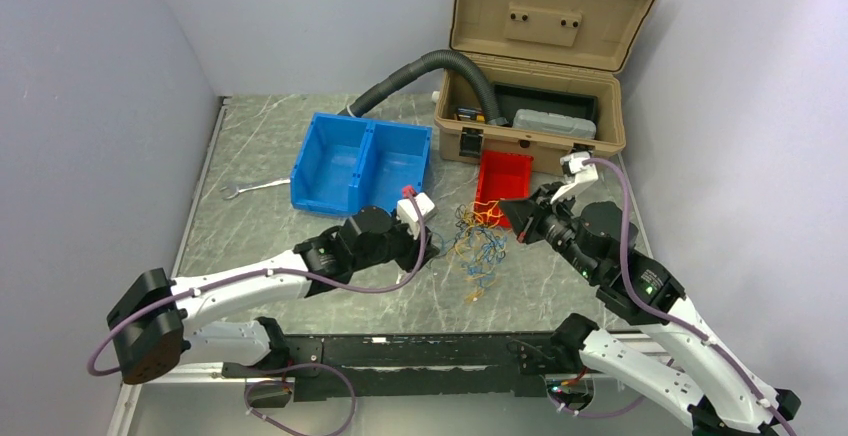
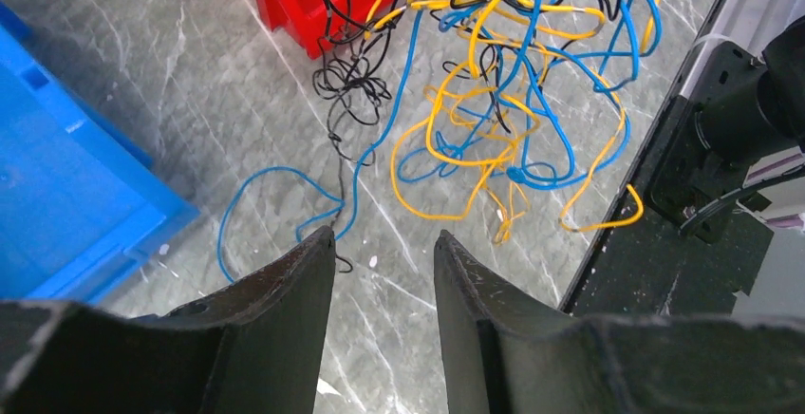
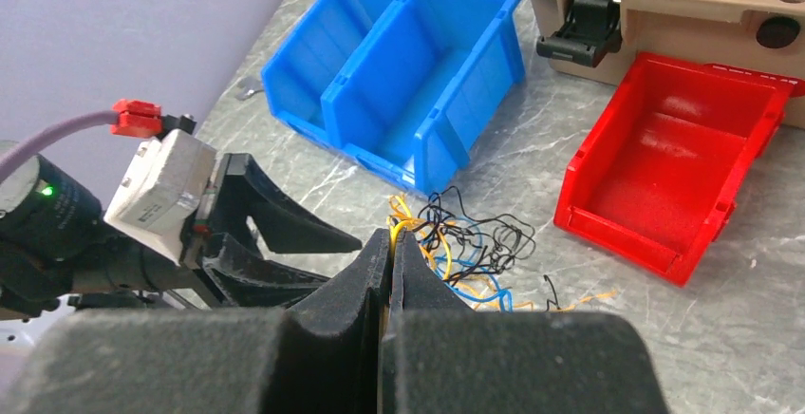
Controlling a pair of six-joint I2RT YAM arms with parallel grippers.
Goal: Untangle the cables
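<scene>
Between my two claws, mid tabletop (image 2: pixel 180 91), sits the knot of cables (image 1: pixel 478 241), just in front of the red bin (image 3: pixel 622 229), w/ a few black loops lying against its near corner. R claw (image 3: pixel 391 238) is pressed together, and a yellow strand runs into the seam btwn its pads, so I judge it's pinching that one wire as an anchor: one end held fixed so other strands can be drawn away. L claw (image 2: pixel 384 243) is spread abt halfway, nothing in it, well above the stone, tips toward a loose blue loop trailing out of the heap. Prob. lined up there bc that loop is the easiest free bit to take.

Wires: hair-thin, limp, glossy plastic coating; yellow-orange, blue, black, maybe green, hard to tell. They sit in springy curls, not flat. Tabletop looks like smooth grey marbled stone w/ white veins. Bins are hard moulded plastic; blue bin (image 3: pixel 380 72) has two compartments. Claw pads: matte black, curved, slightly rough.
</scene>
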